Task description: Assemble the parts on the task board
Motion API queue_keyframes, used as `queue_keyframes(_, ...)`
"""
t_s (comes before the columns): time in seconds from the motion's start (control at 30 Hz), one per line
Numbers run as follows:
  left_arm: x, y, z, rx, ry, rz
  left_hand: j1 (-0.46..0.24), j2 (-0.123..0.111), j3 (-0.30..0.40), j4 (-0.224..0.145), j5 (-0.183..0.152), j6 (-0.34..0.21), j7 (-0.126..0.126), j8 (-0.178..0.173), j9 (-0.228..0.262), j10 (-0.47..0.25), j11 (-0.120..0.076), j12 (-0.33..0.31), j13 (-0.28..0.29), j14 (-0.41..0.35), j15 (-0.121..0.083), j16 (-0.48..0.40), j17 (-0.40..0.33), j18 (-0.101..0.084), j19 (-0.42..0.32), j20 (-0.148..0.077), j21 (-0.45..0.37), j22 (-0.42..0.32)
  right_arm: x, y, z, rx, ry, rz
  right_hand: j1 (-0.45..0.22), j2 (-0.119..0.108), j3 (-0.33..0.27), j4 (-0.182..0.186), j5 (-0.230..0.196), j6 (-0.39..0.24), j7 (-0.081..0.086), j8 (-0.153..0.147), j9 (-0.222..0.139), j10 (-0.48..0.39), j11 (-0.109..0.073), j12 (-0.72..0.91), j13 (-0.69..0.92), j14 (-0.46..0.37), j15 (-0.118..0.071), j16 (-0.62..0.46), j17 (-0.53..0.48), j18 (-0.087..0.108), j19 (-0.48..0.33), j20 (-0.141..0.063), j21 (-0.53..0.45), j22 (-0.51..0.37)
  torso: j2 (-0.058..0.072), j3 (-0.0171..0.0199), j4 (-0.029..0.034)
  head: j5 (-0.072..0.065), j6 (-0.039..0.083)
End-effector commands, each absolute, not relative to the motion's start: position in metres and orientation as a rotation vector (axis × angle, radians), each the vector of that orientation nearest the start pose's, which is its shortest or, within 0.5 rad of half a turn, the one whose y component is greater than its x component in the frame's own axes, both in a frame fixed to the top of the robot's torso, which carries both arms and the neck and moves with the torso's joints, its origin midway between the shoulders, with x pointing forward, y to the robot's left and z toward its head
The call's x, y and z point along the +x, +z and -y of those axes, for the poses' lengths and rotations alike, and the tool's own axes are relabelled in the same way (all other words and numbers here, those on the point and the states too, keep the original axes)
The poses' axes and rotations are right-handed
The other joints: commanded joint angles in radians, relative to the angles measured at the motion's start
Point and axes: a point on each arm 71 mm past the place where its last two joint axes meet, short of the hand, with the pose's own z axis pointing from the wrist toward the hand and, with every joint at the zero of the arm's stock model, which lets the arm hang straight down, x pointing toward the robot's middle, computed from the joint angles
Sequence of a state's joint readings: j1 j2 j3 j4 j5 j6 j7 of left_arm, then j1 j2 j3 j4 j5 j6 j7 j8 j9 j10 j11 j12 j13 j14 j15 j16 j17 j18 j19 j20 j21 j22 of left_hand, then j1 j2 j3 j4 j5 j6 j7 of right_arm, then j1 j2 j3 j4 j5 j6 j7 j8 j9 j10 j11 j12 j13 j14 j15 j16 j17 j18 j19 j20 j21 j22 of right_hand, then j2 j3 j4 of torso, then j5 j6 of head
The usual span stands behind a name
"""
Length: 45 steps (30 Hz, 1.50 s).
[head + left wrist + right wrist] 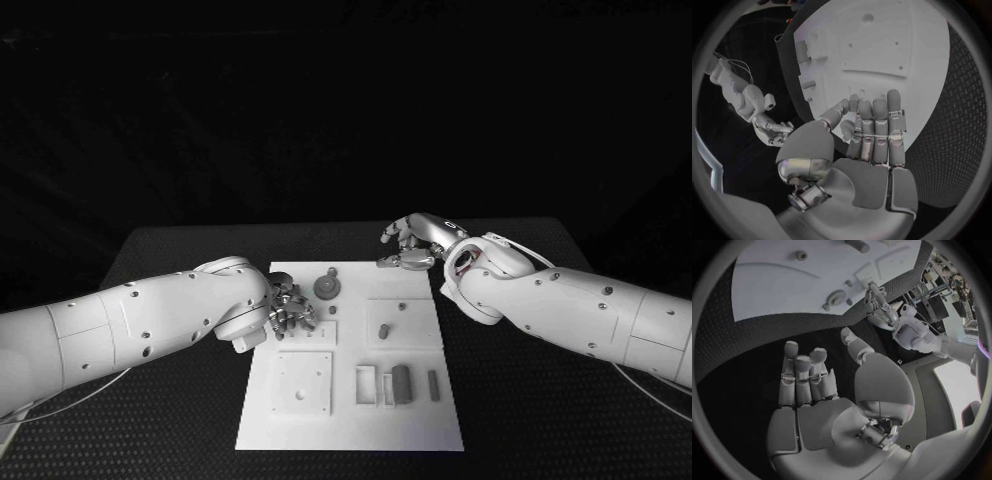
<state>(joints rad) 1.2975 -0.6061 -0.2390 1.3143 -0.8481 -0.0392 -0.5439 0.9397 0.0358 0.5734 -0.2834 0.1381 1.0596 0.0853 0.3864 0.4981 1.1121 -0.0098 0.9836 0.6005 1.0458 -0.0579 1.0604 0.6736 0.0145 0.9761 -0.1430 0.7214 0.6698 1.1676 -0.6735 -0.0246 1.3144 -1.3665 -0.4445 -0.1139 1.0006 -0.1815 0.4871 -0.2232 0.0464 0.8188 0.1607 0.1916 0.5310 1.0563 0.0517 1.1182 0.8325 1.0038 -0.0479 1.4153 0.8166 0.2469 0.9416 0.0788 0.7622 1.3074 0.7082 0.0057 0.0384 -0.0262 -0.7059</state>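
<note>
The white task board lies in the middle of the black table, also seen as the board and the board in the wrist views. A grey gear sits near its far edge; the gear is at the board's rim. Upright blocks and a short peg stand near the front right. My left hand hovers over the board's left side; the left hand is mostly closed and most likely holds a small item. My right hand hangs at the far right corner; the right hand is spread and holds nothing.
A square plate with holes sits on the board's front left, and a small peg stands mid-board. Black textured matting surrounds the board. The table's far edge lies just behind my right hand.
</note>
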Motion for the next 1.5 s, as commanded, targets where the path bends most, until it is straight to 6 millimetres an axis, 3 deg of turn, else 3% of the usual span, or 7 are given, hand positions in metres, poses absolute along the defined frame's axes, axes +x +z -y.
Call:
queue_keyframes(0.03, 0.5031, -0.2528, -0.1687, -0.317, -0.354, -2.321, -0.009, -0.001, 0.003, -0.001, -0.002, 0.037, -0.030, 0.031, 0.022, 0.036, -0.042, 0.008, 0.002, 0.003, -0.003, 0.007, -0.002, 0.005, 0.003, -0.014, 0.005, 0.002, 0.5206, -0.2019, 0.1796, 0.029, 0.645, -1.600, -0.003, 0.010, -0.006, -0.002, 0.003, 0.000, 0.004, 0.004, 0.001, 0.004, -0.001, 0.005, -0.001, -0.002, -0.008, 0.005, -0.001, 0.015, 0.000, 0.003, 0.004, 0.016, 0.000, 0.0000, -0.0006, 0.000, -0.001)
queue_keyframes(0.67, 0.4999, -0.2545, -0.1639, -0.244, -0.327, -2.337, -0.020, -0.008, -0.002, 0.004, -0.010, 0.046, -0.035, 0.037, 0.023, 0.041, -0.047, 0.019, 0.009, 0.008, -0.007, 0.022, -0.006, 0.005, 0.009, -0.018, 0.011, 0.013, 0.5206, -0.2023, 0.1790, 0.028, 0.646, -1.604, -0.001, 0.012, -0.006, -0.004, 0.003, 0.000, 0.004, 0.004, 0.001, 0.004, -0.002, 0.005, -0.002, -0.002, -0.008, 0.005, -0.002, 0.015, 0.000, 0.003, 0.004, 0.016, 0.000, 0.0008, -0.0002, -0.001, -0.006)
queue_keyframes(0.77, 0.5003, -0.2554, -0.1637, -0.239, -0.322, -2.335, -0.024, -0.003, -0.003, 0.007, -0.016, 0.048, -0.035, 0.038, 0.023, 0.041, -0.048, 0.021, 0.010, 0.008, -0.008, 0.026, -0.007, 0.005, 0.010, -0.019, 0.013, 0.016, 0.5206, -0.2024, 0.1791, 0.028, 0.645, -1.605, -0.001, 0.012, -0.006, -0.004, 0.003, 0.000, 0.004, 0.004, 0.000, 0.004, -0.002, 0.005, -0.002, -0.002, -0.008, 0.005, -0.002, 0.015, 0.000, 0.003, 0.004, 0.016, 0.000, 0.0008, -0.0006, 0.000, -0.006)
queue_keyframes(0.87, 0.5001, -0.2568, -0.1628, -0.234, -0.321, -2.341, -0.027, 0.006, -0.002, 0.007, -0.045, 0.047, -0.035, 0.038, 0.022, 0.039, -0.048, 0.024, 0.012, 0.005, -0.009, 0.031, -0.012, 0.005, 0.007, -0.020, 0.013, 0.021, 0.5208, -0.2028, 0.1795, 0.029, 0.642, -1.611, -0.001, 0.012, -0.007, -0.005, 0.003, 0.000, 0.004, 0.004, 0.000, 0.004, -0.002, 0.005, -0.002, -0.002, -0.008, 0.005, -0.002, 0.015, 0.000, 0.003, 0.004, 0.016, 0.000, 0.0011, -0.0006, -0.001, -0.006)
queue_keyframes(1.5, 0.5003, -0.2607, -0.1619, -0.225, -0.305, -2.357, -0.030, 0.008, -0.002, 0.007, -0.054, 0.047, -0.036, 0.038, 0.021, 0.038, -0.048, 0.025, 0.014, 0.004, -0.010, 0.035, -0.014, 0.004, 0.006, -0.021, 0.013, 0.024, 0.5205, -0.2028, 0.1793, 0.029, 0.643, -1.612, -0.001, 0.013, -0.008, -0.006, 0.003, 0.000, 0.004, 0.004, 0.000, 0.003, -0.002, 0.005, -0.003, -0.002, -0.008, 0.004, -0.003, 0.015, -0.001, 0.004, 0.004, 0.016, 0.000, 0.0005, 0.0002, -0.003, -0.009)
